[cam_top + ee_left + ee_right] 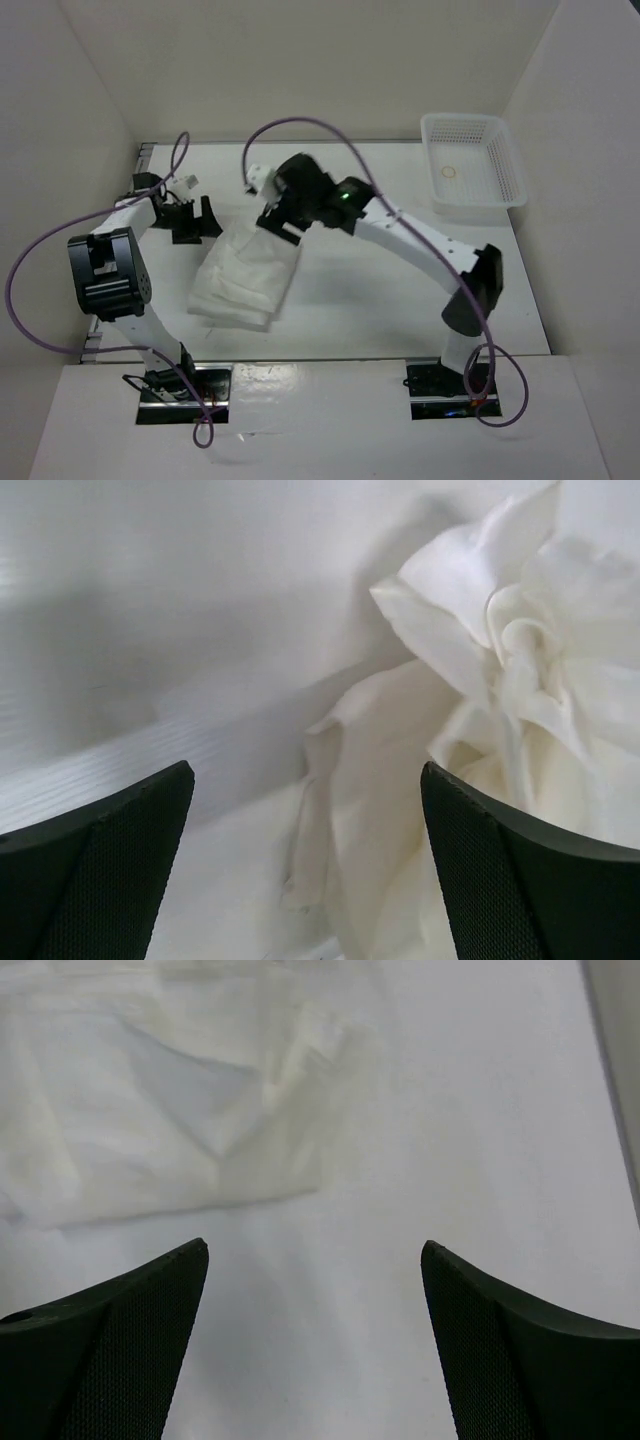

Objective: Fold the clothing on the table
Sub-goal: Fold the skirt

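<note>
The clothing (pixel 245 275) was observed lying as a layered, roughly rectangular stack on the desk (pixel 380 300), left of centre, with its far-left corner bunched. The left hand (pixel 198 226) and the right hand (pixel 278 220) were both positioned at the garment's far edge, fingers spread and nothing pinched. The step in hand was judged to be the interval between folds. A fresh pinch on two edge points would be required next, preferably after the bunched corner is flattened.

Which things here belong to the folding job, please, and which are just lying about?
Part of the job: the clothing, the table, the left gripper and the right gripper, both open.
Just lying about: the white basket at the far right corner.
</note>
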`<control>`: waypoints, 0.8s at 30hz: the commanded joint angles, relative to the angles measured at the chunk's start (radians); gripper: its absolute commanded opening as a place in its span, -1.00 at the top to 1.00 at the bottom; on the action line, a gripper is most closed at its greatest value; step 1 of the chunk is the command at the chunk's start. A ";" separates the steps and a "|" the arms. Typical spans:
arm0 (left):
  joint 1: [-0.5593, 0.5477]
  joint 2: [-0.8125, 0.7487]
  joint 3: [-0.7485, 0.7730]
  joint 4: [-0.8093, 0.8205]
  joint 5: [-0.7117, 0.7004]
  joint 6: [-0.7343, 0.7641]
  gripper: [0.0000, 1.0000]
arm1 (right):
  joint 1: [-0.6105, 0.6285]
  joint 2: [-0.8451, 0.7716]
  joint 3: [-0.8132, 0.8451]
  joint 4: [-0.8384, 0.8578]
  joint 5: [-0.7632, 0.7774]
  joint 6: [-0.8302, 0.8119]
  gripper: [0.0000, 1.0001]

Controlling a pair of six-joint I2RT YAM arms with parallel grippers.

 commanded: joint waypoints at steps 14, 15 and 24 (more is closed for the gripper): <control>0.010 -0.423 0.202 -0.289 0.136 0.259 -1.00 | -0.680 -0.620 -0.641 0.103 -0.187 0.052 -0.87; -0.008 -0.423 0.202 -0.326 0.173 0.271 -1.00 | -0.706 -0.639 -0.675 0.103 -0.199 0.062 -0.90; -0.302 -0.296 0.101 -0.401 0.211 0.362 -1.00 | -0.904 -0.808 -0.762 0.032 -0.258 0.092 -0.90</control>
